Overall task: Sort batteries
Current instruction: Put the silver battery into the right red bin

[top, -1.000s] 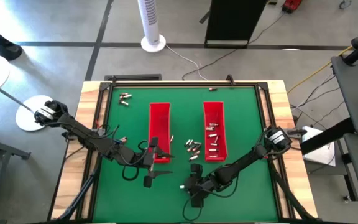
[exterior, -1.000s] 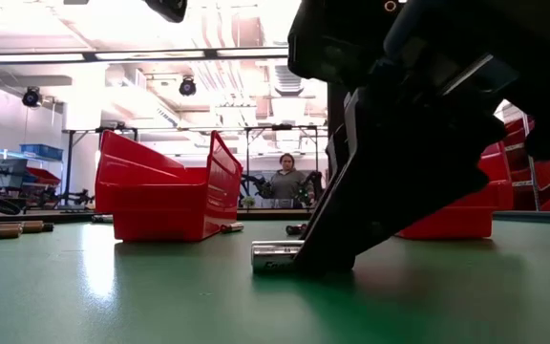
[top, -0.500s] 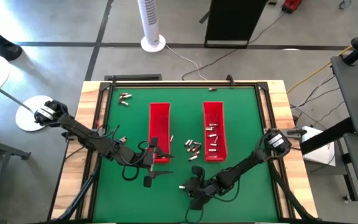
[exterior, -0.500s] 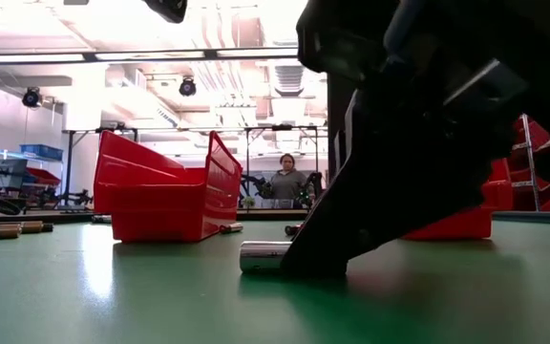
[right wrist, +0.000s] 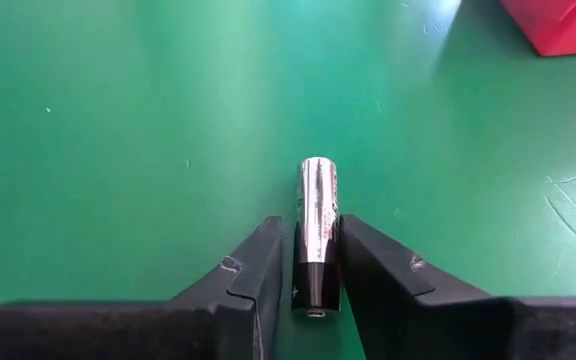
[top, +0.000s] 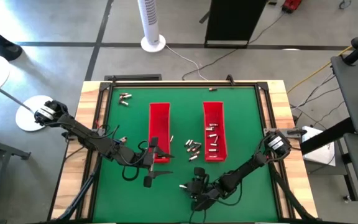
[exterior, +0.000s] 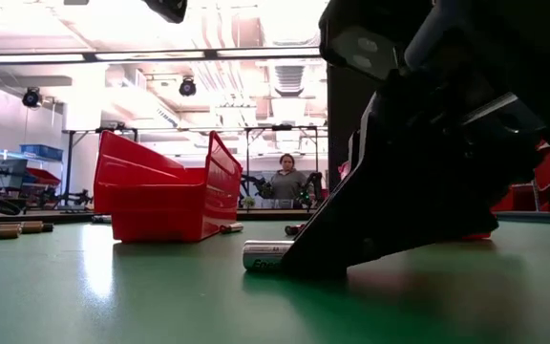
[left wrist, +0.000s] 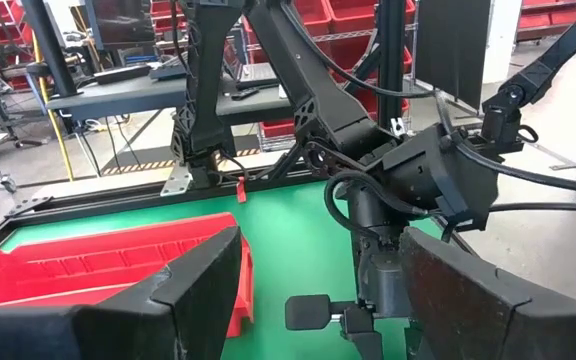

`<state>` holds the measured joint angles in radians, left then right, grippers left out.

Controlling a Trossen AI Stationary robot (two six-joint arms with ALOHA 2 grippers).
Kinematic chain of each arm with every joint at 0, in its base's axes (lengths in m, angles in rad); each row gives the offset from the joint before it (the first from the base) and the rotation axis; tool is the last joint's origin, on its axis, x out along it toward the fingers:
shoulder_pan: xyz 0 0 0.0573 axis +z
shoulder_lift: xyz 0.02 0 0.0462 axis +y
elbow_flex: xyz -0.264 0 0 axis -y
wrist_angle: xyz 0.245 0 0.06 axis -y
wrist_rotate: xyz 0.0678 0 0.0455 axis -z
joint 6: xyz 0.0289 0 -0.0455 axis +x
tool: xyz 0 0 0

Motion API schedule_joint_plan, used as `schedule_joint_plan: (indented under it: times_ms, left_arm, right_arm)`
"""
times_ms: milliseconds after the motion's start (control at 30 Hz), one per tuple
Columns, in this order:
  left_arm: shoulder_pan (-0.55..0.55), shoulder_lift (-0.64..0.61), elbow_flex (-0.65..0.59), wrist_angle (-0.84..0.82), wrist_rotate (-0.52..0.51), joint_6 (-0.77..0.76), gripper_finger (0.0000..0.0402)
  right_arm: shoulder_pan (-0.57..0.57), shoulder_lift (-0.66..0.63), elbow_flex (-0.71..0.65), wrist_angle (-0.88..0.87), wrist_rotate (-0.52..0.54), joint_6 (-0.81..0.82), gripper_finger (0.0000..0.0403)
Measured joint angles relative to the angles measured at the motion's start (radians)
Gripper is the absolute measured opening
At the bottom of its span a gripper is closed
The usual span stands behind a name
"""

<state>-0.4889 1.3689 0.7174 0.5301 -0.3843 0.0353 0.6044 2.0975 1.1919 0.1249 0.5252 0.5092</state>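
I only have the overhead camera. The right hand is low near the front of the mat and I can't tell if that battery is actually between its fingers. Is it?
Observer: Yes. In the right wrist view the battery sits between the fingers of the right hand, not yet closed on its dark end.
Operator: Is it off the table?
Observer: No. The low view shows it lying flat on the green mat, with its silver end sticking out from the hand.
Operator: And the left hand?
Observer: Its wrist view shows the left hand open with nothing between its fingers, near a red tray.
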Motion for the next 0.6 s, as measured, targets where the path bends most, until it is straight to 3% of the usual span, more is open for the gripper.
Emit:
schedule_joint_plan:
  times_ms: [367,600]
  left_arm:
    - [0.000,0.000,0.000,0.000,0.000,0.000,0.0249]
    - [0.000,0.000,0.000,0.000,0.000,0.000,0.0249]
  right_arm:
    - [-0.001,0.002,-0.152,0.335,0.037,-0.042,0.0074]
    - [-0.002,0.008,-0.158,0.365,0.052,-0.112,0.0097]
